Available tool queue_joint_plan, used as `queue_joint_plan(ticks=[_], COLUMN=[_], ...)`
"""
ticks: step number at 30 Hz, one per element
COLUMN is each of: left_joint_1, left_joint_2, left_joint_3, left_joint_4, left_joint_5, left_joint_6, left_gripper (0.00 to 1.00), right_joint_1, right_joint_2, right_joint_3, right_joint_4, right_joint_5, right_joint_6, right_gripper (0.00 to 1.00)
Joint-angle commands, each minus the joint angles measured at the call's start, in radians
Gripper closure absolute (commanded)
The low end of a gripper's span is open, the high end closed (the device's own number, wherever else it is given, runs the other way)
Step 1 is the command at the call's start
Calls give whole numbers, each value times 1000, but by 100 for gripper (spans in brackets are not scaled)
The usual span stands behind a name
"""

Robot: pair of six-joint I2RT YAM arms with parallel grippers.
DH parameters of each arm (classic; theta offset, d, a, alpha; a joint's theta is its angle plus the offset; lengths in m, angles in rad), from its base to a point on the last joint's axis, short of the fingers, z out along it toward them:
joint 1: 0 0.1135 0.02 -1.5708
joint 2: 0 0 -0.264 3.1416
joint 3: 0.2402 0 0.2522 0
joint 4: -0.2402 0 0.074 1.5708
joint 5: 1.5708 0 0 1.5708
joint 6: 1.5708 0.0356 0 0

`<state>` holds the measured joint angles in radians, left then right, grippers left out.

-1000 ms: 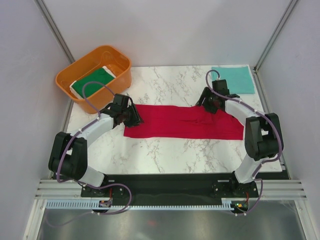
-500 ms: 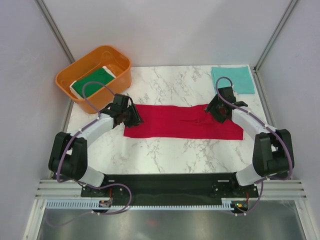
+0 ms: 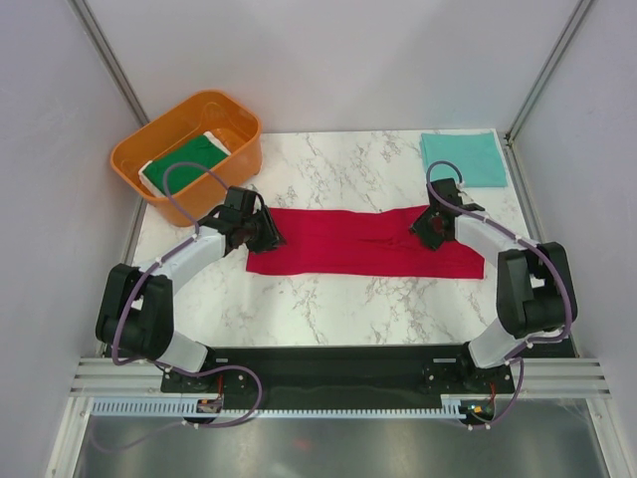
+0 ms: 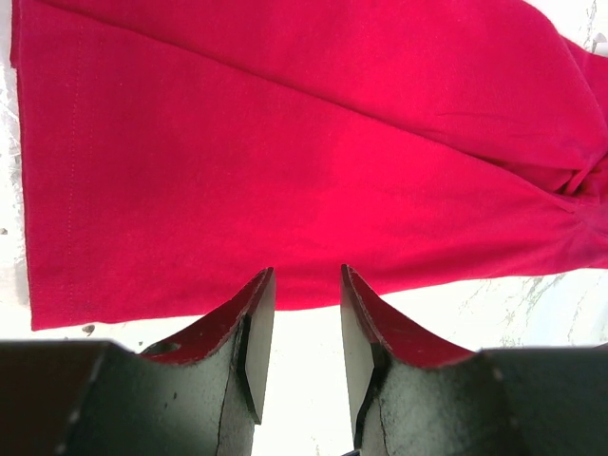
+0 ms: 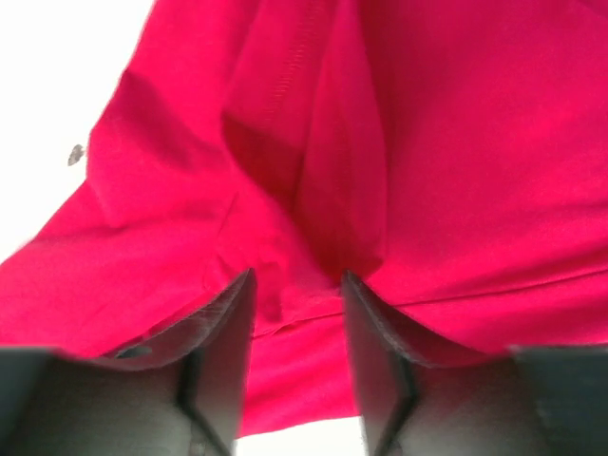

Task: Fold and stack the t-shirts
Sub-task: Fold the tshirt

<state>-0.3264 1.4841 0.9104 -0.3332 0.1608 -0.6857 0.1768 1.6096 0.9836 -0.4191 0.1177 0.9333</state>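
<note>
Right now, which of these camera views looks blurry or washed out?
Top external view: sharp, evenly lit. Left wrist view: red t-shirt crisp, marble table washed out. Right wrist view: soft focus, fingers blurred, background blown white.

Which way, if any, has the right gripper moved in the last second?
Yes. The right gripper has slid slightly right and toward the near side, away from the teal shirt.
</note>
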Motion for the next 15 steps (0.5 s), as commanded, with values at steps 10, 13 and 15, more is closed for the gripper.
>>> queue_joint_plan(ticks=[10, 13, 15], left_joint_1=[3, 3, 3], left_joint_2=[-5, 4, 7], left_joint_3=[10, 13, 13], left_joint_4=[31, 33, 31], left_joint_5=[-6, -4, -4], left_joint_6=[43, 40, 38], left_gripper=[59, 59, 59], right_joint_1=[6, 15, 26], right_joint_2=[32, 42, 65], right_joint_3=[33, 52, 70], right_joint_4=[32, 77, 75], right_joint_5=[30, -2, -3], right_joint_6=[-13, -54, -89], right_gripper=[100, 100, 100])
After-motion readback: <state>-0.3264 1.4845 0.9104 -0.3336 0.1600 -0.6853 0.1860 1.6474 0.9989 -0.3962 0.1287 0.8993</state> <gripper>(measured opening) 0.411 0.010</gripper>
